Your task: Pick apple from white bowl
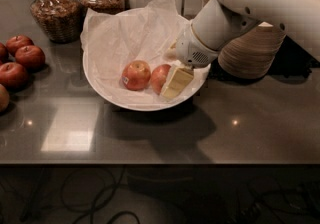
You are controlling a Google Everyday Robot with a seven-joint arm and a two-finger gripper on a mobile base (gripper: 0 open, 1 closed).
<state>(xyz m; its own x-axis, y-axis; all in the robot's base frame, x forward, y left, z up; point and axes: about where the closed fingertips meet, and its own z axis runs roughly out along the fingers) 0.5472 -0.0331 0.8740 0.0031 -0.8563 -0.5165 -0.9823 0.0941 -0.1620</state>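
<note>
Target apple (159, 77): reddish-orange, mottled, lying in the white bowl (107, 92) right of the bowl's centre, on the tissue paper (125, 33) that lines it. Its right side is covered by the gripper (174, 84), which is down inside the bowl at the right-hand rim and against the apple. Opening width: cannot tell (the cream tip hides the contact side, so no call on whether the fruit is held). The stickered apple (135, 74) sits just left of the target, nearly touching it, nearer the bowl's centre. The white arm (260, 3) comes in from above and right of the bowl.

Step judged: positioning at the apple, lift not yet done. To do it well, straddle the widest part of the target only, keep clear of the stickered apple, and avoid pinching tissue. Then lift straight up so the bowl's right rim isn't clipped or dragged.

Outside the bowl: dark red apples (22, 60) well to its left, glass jars (52, 13) behind-left, stacked beige bowls (247, 53) just right, all on the grey counter (250, 128).
</note>
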